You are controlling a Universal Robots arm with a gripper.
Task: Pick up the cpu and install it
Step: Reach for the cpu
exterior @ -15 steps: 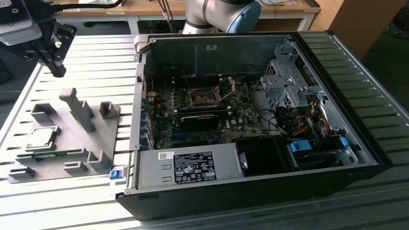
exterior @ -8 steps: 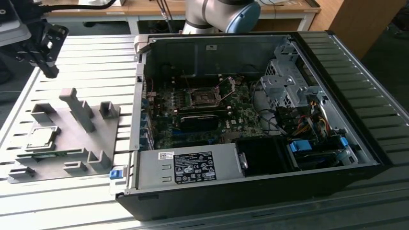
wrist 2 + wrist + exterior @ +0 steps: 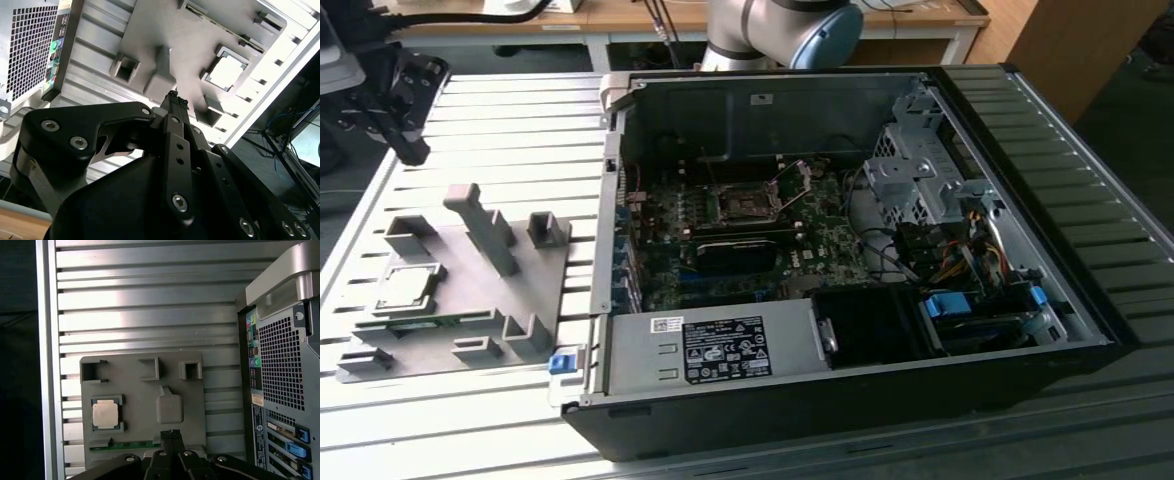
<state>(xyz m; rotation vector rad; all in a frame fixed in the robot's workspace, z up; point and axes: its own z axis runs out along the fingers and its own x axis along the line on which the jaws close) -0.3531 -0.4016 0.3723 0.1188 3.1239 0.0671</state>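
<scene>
The cpu [image 3: 407, 286], a small square chip with a shiny silver top, lies flat in a pocket of the grey fixture plate [image 3: 554, 290] on the exterior view's left. Both wrist views look down on the cpu [image 3: 225, 73] [image 3: 105, 415] in its pocket. My gripper [image 3: 412, 152] hangs high above the fixture plate. Its black fingertips [image 3: 177, 102] [image 3: 170, 434] are pressed together, shut and holding nothing. The black socket [image 3: 747, 205] sits on the motherboard inside the open computer case [image 3: 1067, 250].
Tall grey posts [image 3: 487, 225] and blocks stand up from the fixture plate. A green memory stick [image 3: 130, 444] lies in a slot along the plate's edge. The case's rear panel [image 3: 282, 365] stands close beside the plate. Slatted aluminium table [image 3: 150, 305] surrounds everything.
</scene>
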